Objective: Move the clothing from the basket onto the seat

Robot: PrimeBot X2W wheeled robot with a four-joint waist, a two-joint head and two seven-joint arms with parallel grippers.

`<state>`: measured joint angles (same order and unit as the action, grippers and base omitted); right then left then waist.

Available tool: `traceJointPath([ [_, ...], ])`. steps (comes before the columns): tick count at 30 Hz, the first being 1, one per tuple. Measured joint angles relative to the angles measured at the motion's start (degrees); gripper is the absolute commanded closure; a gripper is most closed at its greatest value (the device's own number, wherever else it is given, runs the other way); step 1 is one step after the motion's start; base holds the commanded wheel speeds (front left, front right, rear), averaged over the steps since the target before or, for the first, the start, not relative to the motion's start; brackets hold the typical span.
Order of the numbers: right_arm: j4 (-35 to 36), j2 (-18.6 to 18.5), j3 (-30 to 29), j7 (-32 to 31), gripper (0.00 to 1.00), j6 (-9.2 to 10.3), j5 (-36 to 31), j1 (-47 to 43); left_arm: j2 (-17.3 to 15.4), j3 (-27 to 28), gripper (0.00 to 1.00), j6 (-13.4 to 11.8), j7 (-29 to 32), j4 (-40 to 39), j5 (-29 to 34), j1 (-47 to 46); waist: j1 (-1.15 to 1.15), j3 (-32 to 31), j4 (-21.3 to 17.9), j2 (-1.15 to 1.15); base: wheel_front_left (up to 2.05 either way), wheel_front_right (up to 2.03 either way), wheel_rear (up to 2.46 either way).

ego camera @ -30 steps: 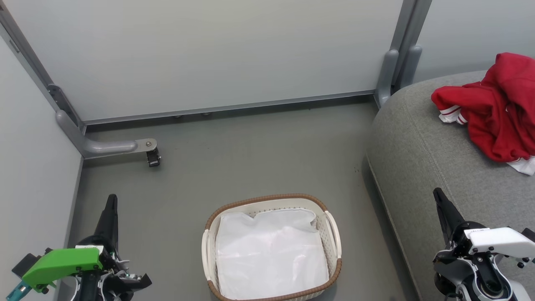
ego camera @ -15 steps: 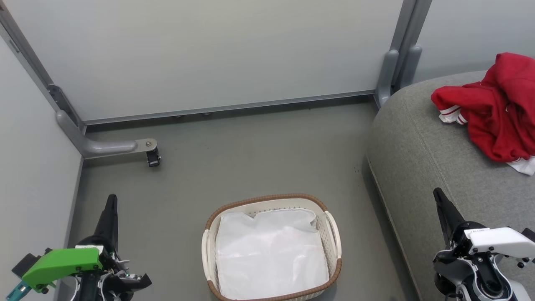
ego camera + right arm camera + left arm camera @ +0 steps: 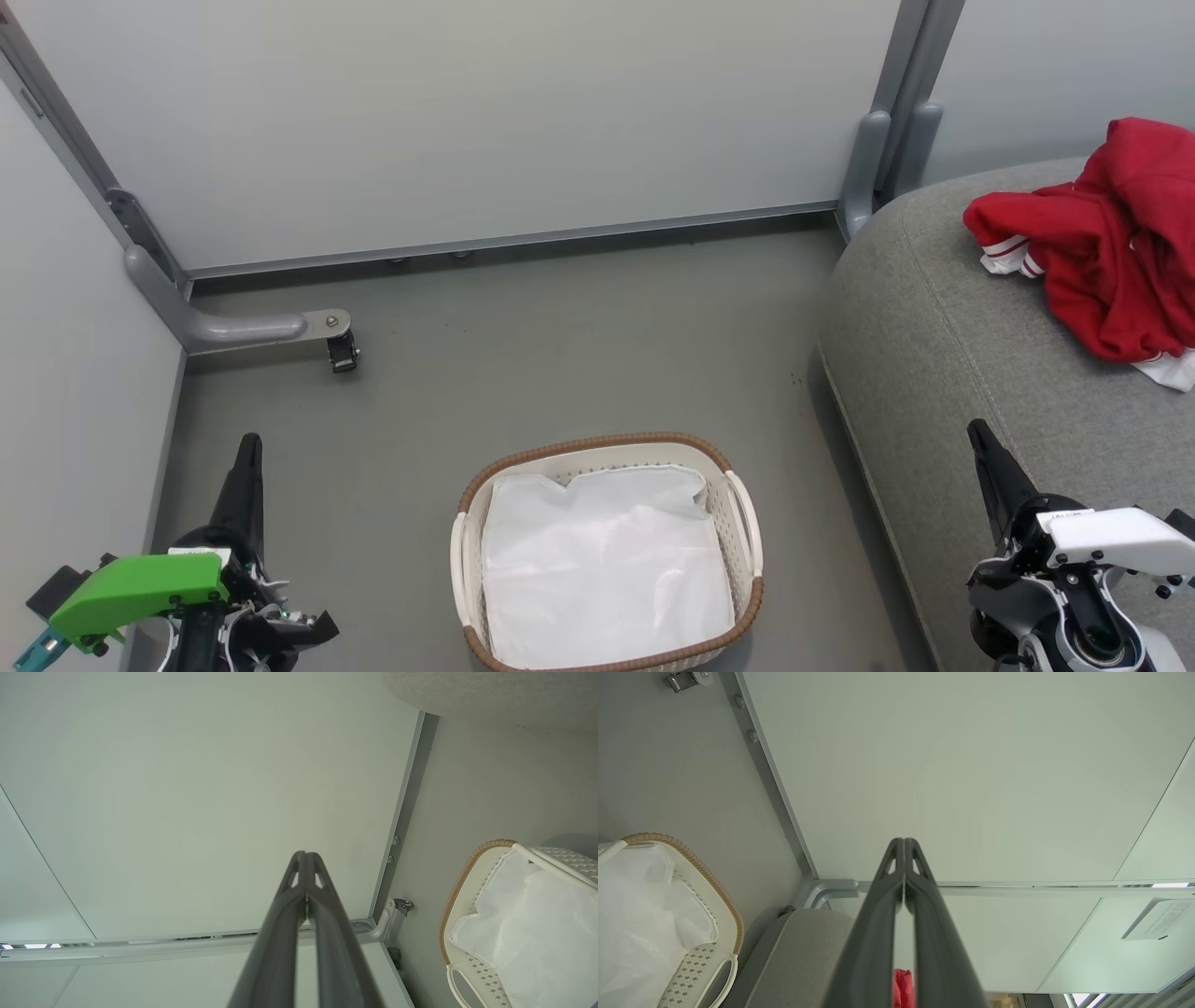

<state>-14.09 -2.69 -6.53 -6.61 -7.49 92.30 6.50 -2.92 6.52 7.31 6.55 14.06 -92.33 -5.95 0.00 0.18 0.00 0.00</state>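
Note:
The red clothing (image 3: 1106,238), with white striped trim, lies heaped on the grey seat (image 3: 943,345) at the right. A sliver of red clothing (image 3: 903,987) also peeks between my left fingers in the left wrist view. The cream basket (image 3: 738,518) with a brown rim sits on the floor at the lower middle, holding only a thin white liner sheet (image 3: 602,565). My left gripper (image 3: 248,448) is shut and empty at the lower left, well left of the basket. Over the seat's front edge, my right gripper (image 3: 978,434) is shut and empty too.
Pale grey partition walls (image 3: 467,121) close off the back and left. A metal foot with a caster (image 3: 341,350) juts onto the floor at the left. Grey posts (image 3: 882,159) stand by the seat's far corner. Open grey floor (image 3: 560,355) lies beyond the basket.

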Motion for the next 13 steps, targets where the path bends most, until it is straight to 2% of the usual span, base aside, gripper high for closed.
traceJointPath([
  [13, 0.0, 0.0, 0.0, 0.0, 1.0, 0.0, 0.0, 0.0, 0.0, 0.0, 1.0, 0.0, 0.0, 0.0, 0.0, 0.0, 0.0, 0.0, 0.0, 0.0, 0.0, 0.0, 0.0],
])
